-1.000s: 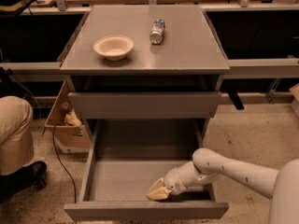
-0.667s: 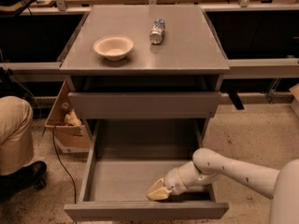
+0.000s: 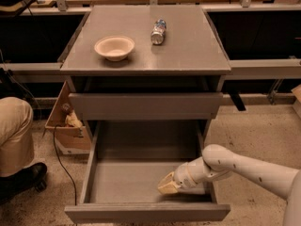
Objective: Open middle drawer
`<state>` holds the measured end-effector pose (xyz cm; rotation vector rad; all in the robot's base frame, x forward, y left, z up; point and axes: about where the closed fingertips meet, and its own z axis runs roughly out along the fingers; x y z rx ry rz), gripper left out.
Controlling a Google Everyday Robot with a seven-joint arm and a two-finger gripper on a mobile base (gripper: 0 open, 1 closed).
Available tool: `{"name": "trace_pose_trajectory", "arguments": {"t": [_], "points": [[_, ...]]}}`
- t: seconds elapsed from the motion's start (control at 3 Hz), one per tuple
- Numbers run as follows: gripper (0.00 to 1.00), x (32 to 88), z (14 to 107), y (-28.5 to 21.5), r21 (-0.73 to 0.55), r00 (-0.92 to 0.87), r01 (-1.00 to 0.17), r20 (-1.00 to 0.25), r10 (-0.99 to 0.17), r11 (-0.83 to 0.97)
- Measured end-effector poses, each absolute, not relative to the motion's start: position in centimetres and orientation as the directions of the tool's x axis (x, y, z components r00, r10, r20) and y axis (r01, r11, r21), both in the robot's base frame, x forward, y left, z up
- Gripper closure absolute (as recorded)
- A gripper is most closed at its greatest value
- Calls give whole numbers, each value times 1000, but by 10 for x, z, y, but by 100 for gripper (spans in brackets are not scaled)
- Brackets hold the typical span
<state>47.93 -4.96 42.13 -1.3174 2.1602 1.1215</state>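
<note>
One drawer, seemingly the middle drawer [image 3: 146, 213], stands pulled far out beneath the desk [image 3: 188, 46], the end effector [image 3: 167, 185] low inside its front right part, closed, so the pull looks done and the next move calls for lifting clear.

middle drawer [image 3: 141, 213] | grey, flat front | pulled far out | jaws inside, front-right

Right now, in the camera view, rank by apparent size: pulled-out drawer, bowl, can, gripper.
1. middle drawer, pulled out, by far the largest.
2. bowl.
3. gripper, inside that drawer at its front right, and can: about alike, and the gripper sits nearer the camera, so not ranked against each other.
</note>
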Motion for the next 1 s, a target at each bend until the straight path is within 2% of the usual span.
{"name": "trace_pose_trajectory", "arguments": {"t": [0.67,1.0], "points": [[100,515,465,-126,243,-462,-884,-588,-664,400],[100,540,517,-174,80,-423,-886,-545,-724,458]]}}
